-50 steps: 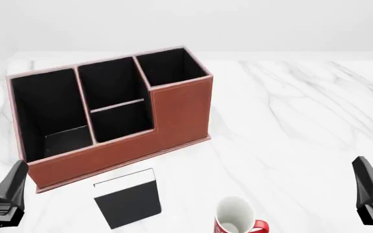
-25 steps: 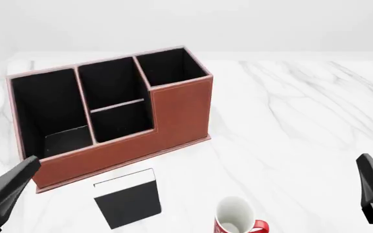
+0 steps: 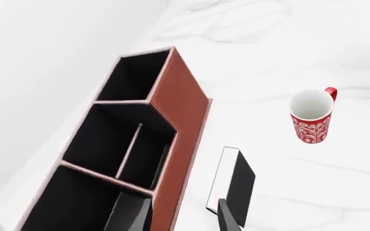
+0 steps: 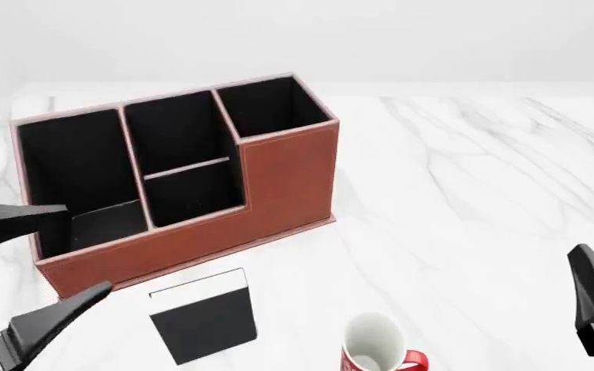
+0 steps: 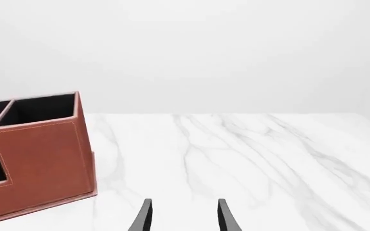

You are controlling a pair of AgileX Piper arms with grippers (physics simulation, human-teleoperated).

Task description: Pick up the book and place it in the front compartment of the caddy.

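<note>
Upright on the marble worktop (image 4: 462, 201) beside the caddy (image 4: 276, 185): thin, stiff, light black book (image 4: 206, 323), best pinched across its edges by the wide-open, empty left hand (image 4: 29, 270).

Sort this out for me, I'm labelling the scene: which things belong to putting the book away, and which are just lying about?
Part of the job:
- book, upright on the table in front of the caddy
- caddy, empty
- left hand, open, beside the caddy

Lying about:
- red-and-white mug, upright, right of the book
- right hand, open, over bare table
</note>
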